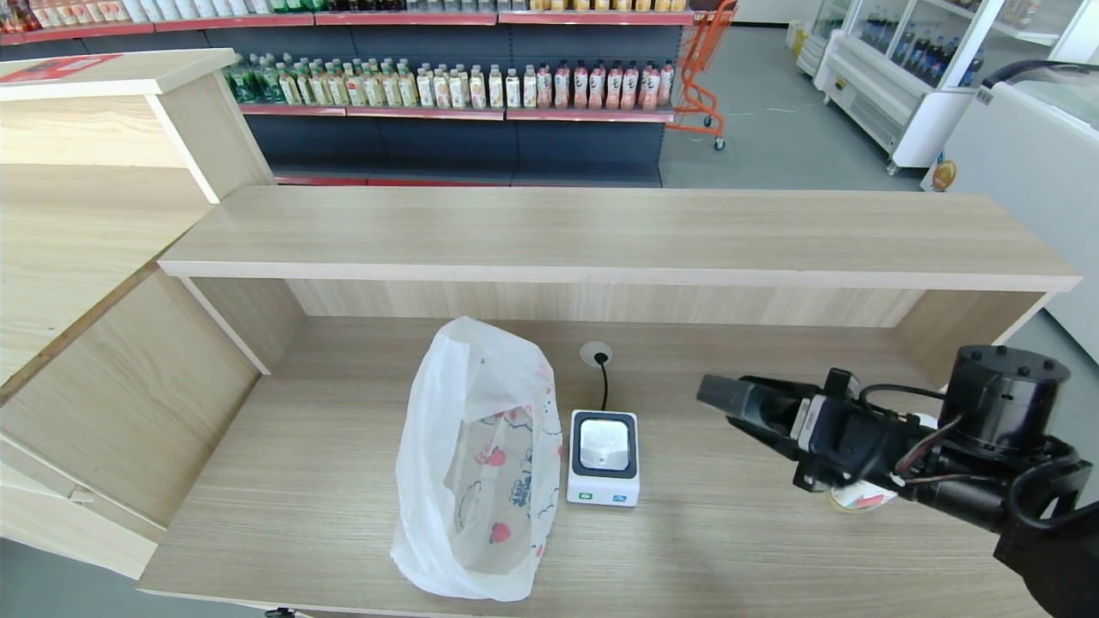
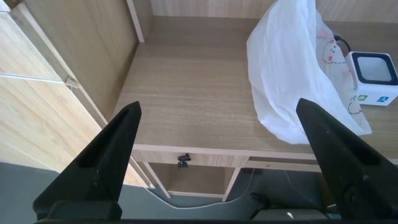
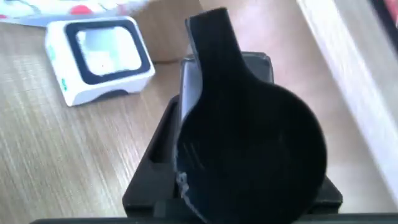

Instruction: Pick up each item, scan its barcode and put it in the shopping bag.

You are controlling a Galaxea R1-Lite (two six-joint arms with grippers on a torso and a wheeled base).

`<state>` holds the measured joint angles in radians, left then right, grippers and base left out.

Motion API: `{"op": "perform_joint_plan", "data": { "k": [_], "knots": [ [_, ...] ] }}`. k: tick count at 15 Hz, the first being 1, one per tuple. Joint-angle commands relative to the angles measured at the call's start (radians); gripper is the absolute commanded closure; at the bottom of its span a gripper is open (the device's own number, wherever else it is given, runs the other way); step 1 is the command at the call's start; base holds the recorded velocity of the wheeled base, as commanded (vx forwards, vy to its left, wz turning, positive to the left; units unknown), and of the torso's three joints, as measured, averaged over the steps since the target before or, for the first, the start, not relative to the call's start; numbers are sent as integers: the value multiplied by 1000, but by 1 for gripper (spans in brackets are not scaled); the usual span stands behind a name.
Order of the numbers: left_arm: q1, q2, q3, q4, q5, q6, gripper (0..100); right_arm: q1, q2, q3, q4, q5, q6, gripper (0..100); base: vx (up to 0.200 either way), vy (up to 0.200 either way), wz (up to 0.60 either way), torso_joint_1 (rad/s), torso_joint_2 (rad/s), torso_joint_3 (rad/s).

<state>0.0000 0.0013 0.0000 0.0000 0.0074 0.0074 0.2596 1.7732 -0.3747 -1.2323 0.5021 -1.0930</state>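
shopping bag (image 1: 472,455) stands open just left of the scanner (image 1: 604,455), likely for short transfers. my right gripper (image 1: 711,395) points toward the scanner, closed on a dark object. my left gripper (image 2: 217,106) hangs spread, empty.

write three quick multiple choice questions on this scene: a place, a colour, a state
1. The barcode scanner stands, relative to the shopping bag: A) inside B) beside, robot's right C) on top
2. Scanner casing: A) white B) red C) green
3. Left end effector: A) shut on the bag B) open, empty C) shut on the scanner
1 B, both rest on the counter side by side; 2 A, white body; 3 B, fingers apart, nothing between.
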Motion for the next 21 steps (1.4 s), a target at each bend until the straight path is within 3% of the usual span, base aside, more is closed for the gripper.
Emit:
{"op": "perform_joint_plan", "data": {
  "k": [1, 2, 3, 4, 6, 12, 21],
  "knots": [
    [0, 0, 0, 0, 0, 0, 0, 41, -38, 0, 70, 177, -289, 100, 0, 0, 0, 0, 0, 0],
    [0, 0, 0, 0, 0, 0, 0, 70, -46, -1, 74, 253, -519, 100, 0, 0, 0, 0, 0, 0],
    [0, 0, 0, 0, 0, 0, 0, 83, -46, -3, 79, 292, -590, 100, 0, 0, 0, 0, 0, 0],
    [0, 0, 0, 0, 0, 0, 0, 124, -37, -6, 85, 383, -745, 100, 0, 0, 0, 0, 0, 0],
    [0, 0, 0, 0, 0, 0, 0, 201, -3, -6, 103, 400, -944, 100, 0, 0, 0, 0, 0, 0],
    [0, 0, 0, 0, 0, 0, 0, 300, 12, -7, 120, 513, -1179, 100, 0, 0, 0, 0, 0, 0],
    [0, 0, 0, 0, 0, 0, 0, 310, -11, -7, 102, 520, -1283, 100, 0, 0, 0, 0, 0, 0]
  ]
}}
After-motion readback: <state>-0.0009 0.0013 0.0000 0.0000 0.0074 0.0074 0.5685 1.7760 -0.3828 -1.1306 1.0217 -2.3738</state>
